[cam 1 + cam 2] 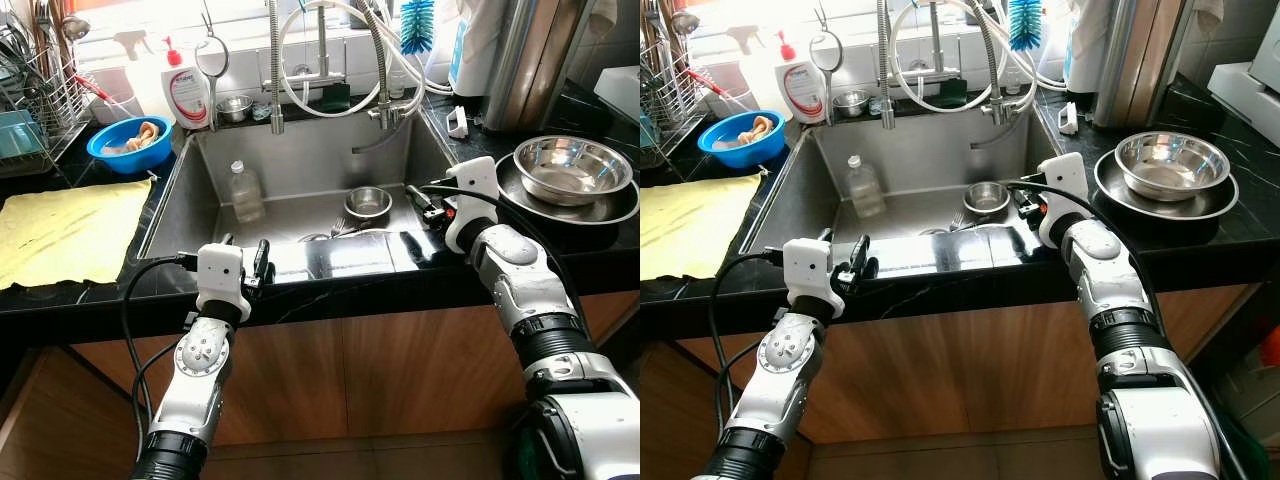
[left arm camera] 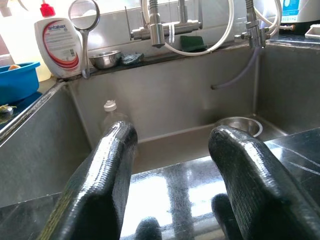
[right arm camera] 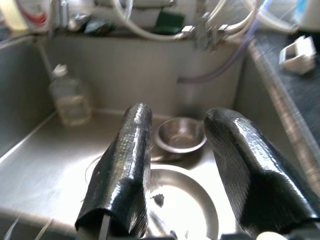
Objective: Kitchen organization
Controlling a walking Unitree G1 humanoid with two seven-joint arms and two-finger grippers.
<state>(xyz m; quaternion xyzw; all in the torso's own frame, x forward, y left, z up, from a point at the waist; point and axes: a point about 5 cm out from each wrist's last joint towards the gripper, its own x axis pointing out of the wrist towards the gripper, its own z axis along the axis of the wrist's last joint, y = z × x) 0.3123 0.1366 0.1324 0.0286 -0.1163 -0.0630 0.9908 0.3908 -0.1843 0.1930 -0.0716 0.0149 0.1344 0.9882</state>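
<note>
While sink (image 1: 200,170) holds bottle (image 1: 245,192) | small bowl (image 1: 368,203) | plate (image 3: 192,200)

Yellow cloth (image 1: 70,228) — beside blue bowl (image 1: 128,143)

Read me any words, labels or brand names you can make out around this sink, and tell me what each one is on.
"antabax": on the white pump bottle with the red cap, standing behind the sink's left corner.
The smaller print under that name is too small to read.
The blue-and-white label on the container right of the faucet is too blurred to read.
</note>
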